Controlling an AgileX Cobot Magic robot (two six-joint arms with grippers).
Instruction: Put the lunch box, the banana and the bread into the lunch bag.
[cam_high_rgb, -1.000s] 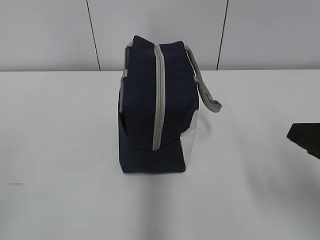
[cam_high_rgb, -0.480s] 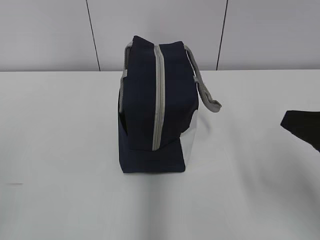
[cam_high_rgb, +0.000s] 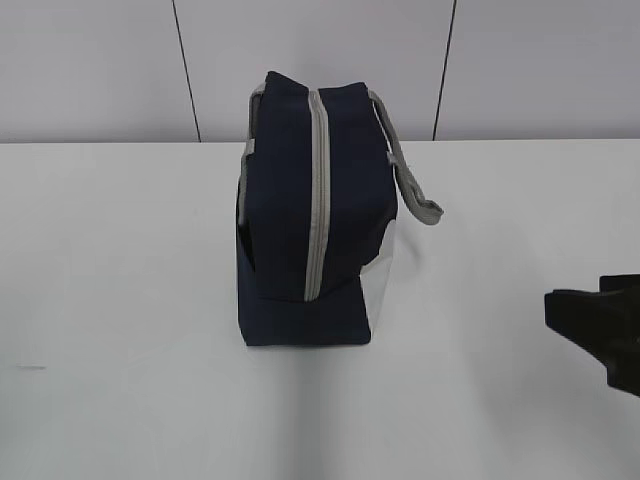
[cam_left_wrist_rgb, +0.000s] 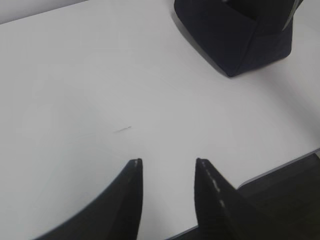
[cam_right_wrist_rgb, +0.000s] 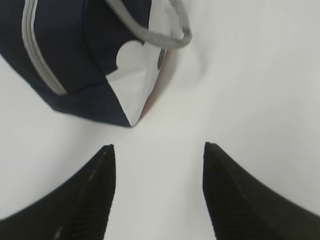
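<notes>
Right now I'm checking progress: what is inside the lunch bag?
Cannot tell. The lunch bag stands on the table with its grey zipper closed, so its contents are hidden. No food shows outside it.

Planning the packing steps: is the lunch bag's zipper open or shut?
Shut. The grey zipper runs as one closed strip over the lunch bag in the exterior view, with no gap or lining showing.

a broad, plain white matte table (cam_high_rgb: 120, 300) fills the lower part of the exterior view. behind it stands a pale grey panelled wall (cam_high_rgb: 90, 70), split by two thin dark vertical seams (cam_high_rgb: 186, 70). soft, even light, with faint shadows.
</notes>
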